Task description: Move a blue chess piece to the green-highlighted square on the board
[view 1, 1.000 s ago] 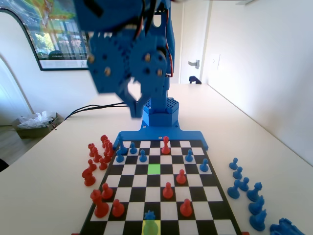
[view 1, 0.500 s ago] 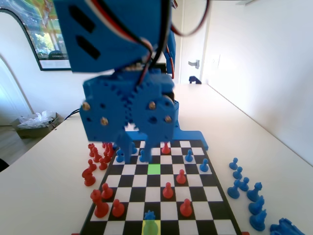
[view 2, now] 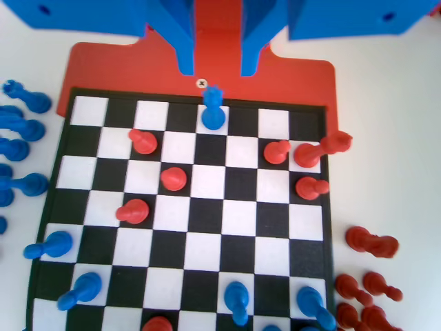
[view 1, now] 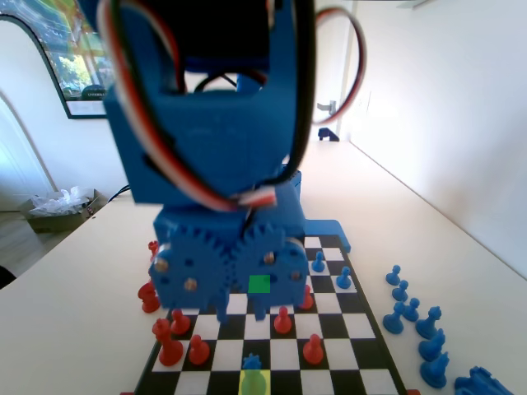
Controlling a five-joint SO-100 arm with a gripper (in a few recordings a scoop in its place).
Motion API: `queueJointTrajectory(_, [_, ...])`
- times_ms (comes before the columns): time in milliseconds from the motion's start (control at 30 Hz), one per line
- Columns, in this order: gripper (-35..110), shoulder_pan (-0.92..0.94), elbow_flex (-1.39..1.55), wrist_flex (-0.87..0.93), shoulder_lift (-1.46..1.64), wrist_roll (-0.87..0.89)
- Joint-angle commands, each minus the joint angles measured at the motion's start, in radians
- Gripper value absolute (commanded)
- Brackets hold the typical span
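The blue chess piece (view 1: 251, 362) with the spiky crown stands on the paler yellow-green square (view 1: 254, 383) at the near edge of the board (view 1: 354, 326) in the fixed view. My gripper (view 1: 242, 315) hangs just above and behind it, nearly shut and holding nothing. The green-highlighted square (view 1: 259, 283) shows over the gripper's right-hand gear, mid-board. In the wrist view the blue chess piece (view 2: 213, 110) stands just below the gap of my nearly shut gripper (view 2: 218, 69), at the far edge of the board (view 2: 238, 217).
Red pawns (view 1: 282, 321) and blue pawns (view 1: 343, 278) stand on the board around the path. Off the board lie captured red pieces (view 1: 150, 296) on the left and blue pieces (view 1: 416, 321) on the right. In the wrist view red pawns (view 2: 173, 178) stand near the crowned piece.
The arm has swung along the board toward the fixed camera and come down. The gripper, first high over the board, now hangs lower over it. No piece has moved.
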Motion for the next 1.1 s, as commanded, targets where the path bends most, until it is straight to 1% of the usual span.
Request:
queueJointTrajectory(0, [10, 0.009, -0.067, 0.003, 0.026, -0.012])
queueJointTrajectory(333, [11, 0.011, -0.026, -0.051, -0.005, -0.014])
queueJointTrajectory(1067, [11, -0.011, -0.020, -0.081, -0.069, -0.011])
